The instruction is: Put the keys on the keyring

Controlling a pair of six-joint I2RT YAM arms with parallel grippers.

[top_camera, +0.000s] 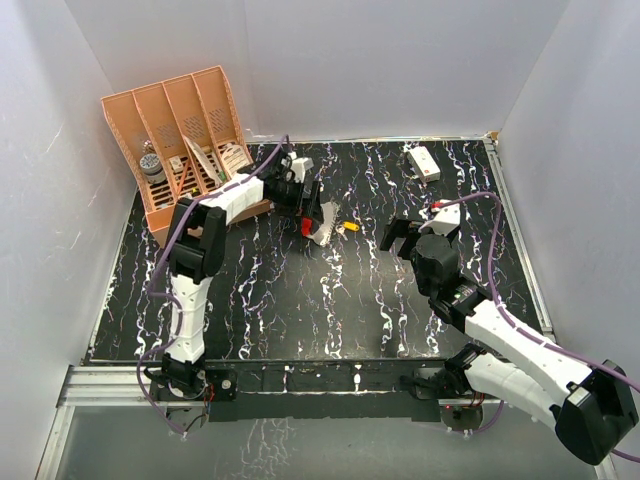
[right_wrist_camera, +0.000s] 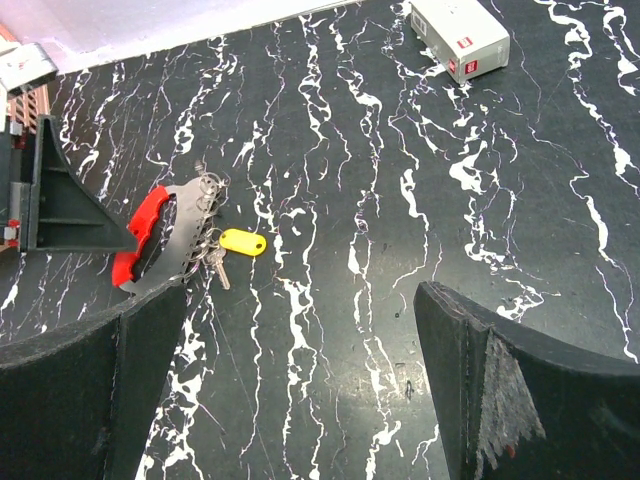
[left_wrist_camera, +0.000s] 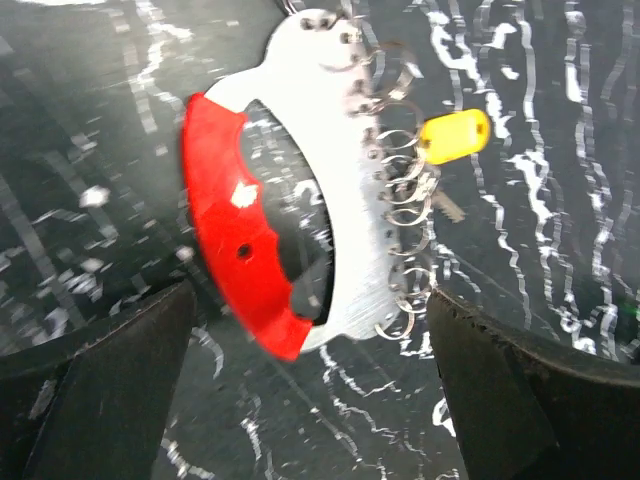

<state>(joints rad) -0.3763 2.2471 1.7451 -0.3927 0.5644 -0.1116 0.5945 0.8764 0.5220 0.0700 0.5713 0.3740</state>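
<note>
The keyring (left_wrist_camera: 235, 240) is a red curved band joined to a silvery arc (left_wrist_camera: 345, 230) that carries several small wire rings. It lies on the black marbled table. A small silvery key (left_wrist_camera: 447, 207) with a yellow tag (left_wrist_camera: 455, 135) hangs from the rings. My left gripper (left_wrist_camera: 310, 380) hovers open over it, with the keyring's lower end between the fingers and touching neither. From above, the keyring (top_camera: 307, 226) sits at the tip of the left gripper (top_camera: 312, 215). My right gripper (top_camera: 405, 238) stands open to the right, holding nothing. Its view shows the keyring (right_wrist_camera: 145, 225) and key (right_wrist_camera: 218, 268) far left.
An orange slotted rack (top_camera: 180, 130) holding small items stands at the back left. A white rectangular box (top_camera: 424, 162) lies at the back right. White walls close in the table on three sides.
</note>
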